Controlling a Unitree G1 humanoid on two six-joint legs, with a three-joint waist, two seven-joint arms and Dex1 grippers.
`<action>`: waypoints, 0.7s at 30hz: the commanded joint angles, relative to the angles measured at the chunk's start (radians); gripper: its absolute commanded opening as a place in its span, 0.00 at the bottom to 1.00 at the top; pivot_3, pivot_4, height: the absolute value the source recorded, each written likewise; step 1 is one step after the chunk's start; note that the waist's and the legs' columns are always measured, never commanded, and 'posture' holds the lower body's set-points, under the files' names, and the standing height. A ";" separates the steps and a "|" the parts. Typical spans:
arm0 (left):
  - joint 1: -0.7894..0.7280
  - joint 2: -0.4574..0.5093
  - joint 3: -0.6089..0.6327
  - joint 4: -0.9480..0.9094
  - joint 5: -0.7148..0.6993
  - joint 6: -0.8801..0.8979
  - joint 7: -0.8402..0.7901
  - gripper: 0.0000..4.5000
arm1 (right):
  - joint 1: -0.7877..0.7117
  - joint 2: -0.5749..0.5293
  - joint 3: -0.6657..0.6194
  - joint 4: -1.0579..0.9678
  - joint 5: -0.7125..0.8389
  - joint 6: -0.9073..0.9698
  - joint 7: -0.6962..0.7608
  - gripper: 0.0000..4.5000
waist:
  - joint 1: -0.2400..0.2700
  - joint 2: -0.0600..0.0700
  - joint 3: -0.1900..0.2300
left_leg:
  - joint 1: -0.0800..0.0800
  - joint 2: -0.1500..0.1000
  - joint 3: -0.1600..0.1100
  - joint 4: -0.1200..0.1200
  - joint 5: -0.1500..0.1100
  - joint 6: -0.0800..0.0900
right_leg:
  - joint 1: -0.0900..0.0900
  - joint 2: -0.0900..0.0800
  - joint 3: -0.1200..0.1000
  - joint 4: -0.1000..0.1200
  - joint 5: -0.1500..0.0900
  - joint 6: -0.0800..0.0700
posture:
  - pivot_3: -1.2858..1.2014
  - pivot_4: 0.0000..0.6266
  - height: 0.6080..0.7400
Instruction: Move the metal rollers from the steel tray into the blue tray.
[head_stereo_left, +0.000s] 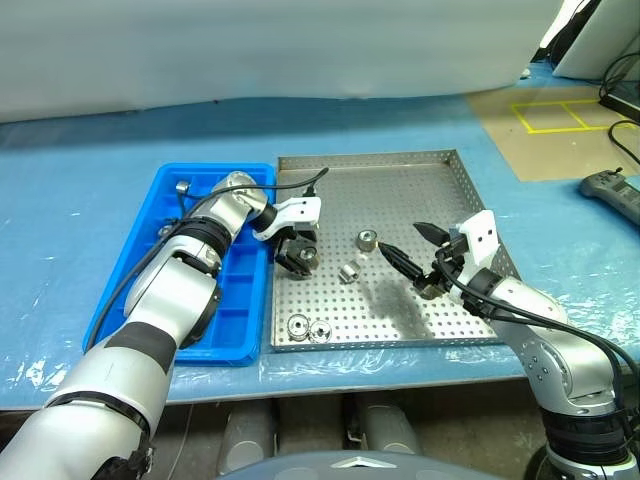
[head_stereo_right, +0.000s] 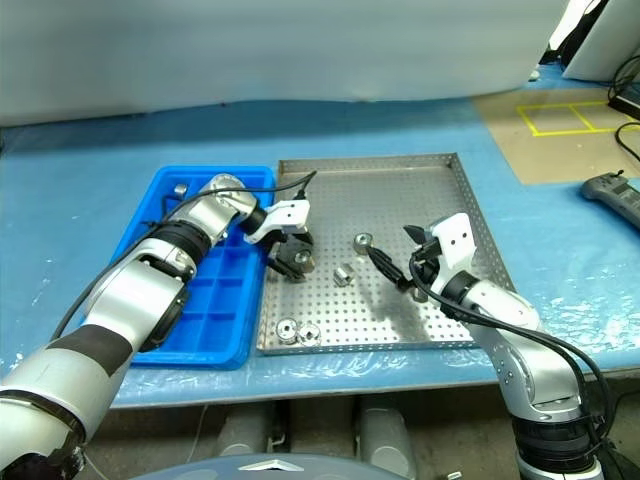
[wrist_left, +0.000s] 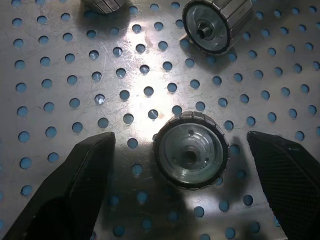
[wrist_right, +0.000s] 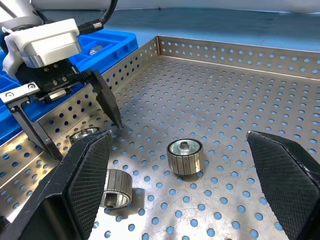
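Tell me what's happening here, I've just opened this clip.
A humanoid robot is moving metal rollers from the steel tray to the blue tray. Its left pincer hangs open over one roller near the steel tray's left edge, fingers on either side, not gripping. The right pincer waits open above the tray. Four more rollers lie on the perforated floor, and two rollers already sit in the blue tray.

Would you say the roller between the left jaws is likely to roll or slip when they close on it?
The roller sits flat on its end, so rolling seems unlikely. Its ribbed rim should help grip, though the shiny metal may slip on the steel tray. It probably feels stiff and heavy for its size.
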 joint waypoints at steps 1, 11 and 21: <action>0.015 -0.001 0.002 -0.016 0.010 -0.014 0.004 1.00 | 0.003 -0.005 -0.029 -0.038 0.001 -0.022 -0.001 1.00 | 0.000 0.000 0.000 | 0.000 0.000 0.000 0.000 0.000 0.000 | 0.000 0.000 0.000 0.000 0.000 0.000 | 0.40 0.24 1.00; 0.022 0.011 0.007 -0.009 0.021 -0.040 0.008 0.80 | -0.003 -0.005 -0.025 -0.029 -0.003 -0.026 -0.002 1.00 | -0.002 0.000 0.000 | 0.000 0.000 0.000 0.000 0.000 0.001 | 0.000 0.000 0.000 0.000 0.000 0.000 | 0.40 0.24 1.00; 0.034 0.033 0.037 -0.046 -0.022 -0.013 -0.077 0.50 | -0.027 -0.008 -0.018 -0.007 -0.003 -0.032 0.011 1.00 | -0.018 0.000 0.000 | 0.000 0.000 0.000 0.000 0.000 0.001 | 0.000 0.000 0.000 0.000 0.000 0.000 | 0.41 0.24 1.00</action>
